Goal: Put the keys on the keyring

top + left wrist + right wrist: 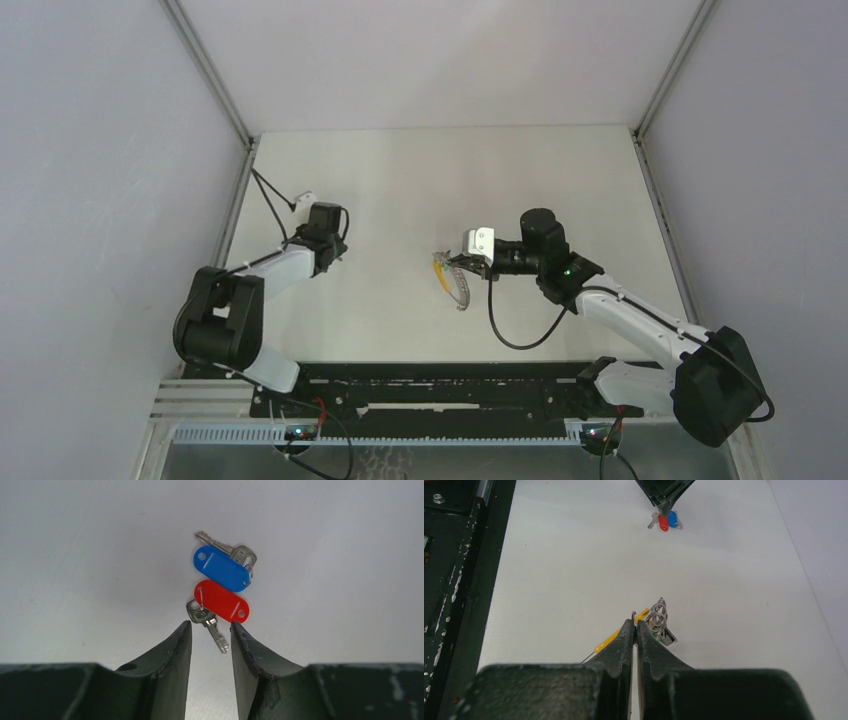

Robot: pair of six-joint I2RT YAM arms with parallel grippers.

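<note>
Two keys lie side by side on the white table, one with a blue tag [220, 569] and one with a red tag [221, 601]. My left gripper [210, 624] is open just above them, and the blade of the red-tagged key points into the gap between its fingers. In the top view that gripper [333, 250] hides the keys. The right wrist view shows the red tag [663, 522] and the blue tag [672, 519] far off, under the left gripper. My right gripper [635, 621] is shut on the keyring [657, 616], a coiled metal ring with a yellow tab [606, 641], and holds it near the table's middle [452, 280].
A black rail [454, 555] runs along the table's near edge. A black cable [520, 335] loops down from the right wrist. Grey walls with metal posts [215, 80] close in the white table [420, 180] on the left, right and back.
</note>
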